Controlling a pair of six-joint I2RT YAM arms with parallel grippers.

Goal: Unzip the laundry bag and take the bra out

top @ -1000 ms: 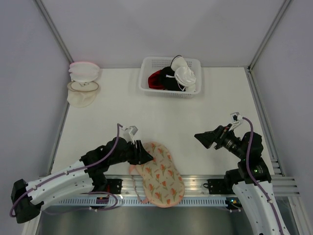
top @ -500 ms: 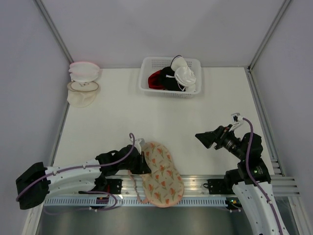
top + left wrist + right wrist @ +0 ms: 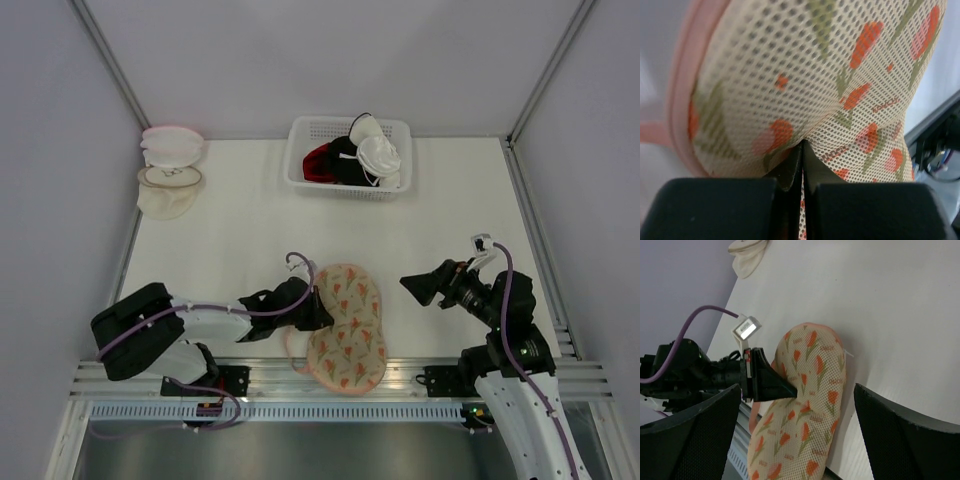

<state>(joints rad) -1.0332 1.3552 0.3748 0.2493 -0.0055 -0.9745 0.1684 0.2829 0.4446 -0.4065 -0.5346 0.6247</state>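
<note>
Left tool (image 3: 802, 150) is clamped on the laundry bag (image 3: 350, 320) at its 9 o'clock side; imo pin it firmly so the wide-open right tool (image 3: 414, 286) can unzip.

The left end effector (image 3: 803, 152) pinches a fold of the laundry bag (image 3: 815, 75)

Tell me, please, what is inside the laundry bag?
Nothing inside shows: the laundry bag shows no opening, and its floral mesh hides any contents. The left gripper pinches its fabric.
</note>
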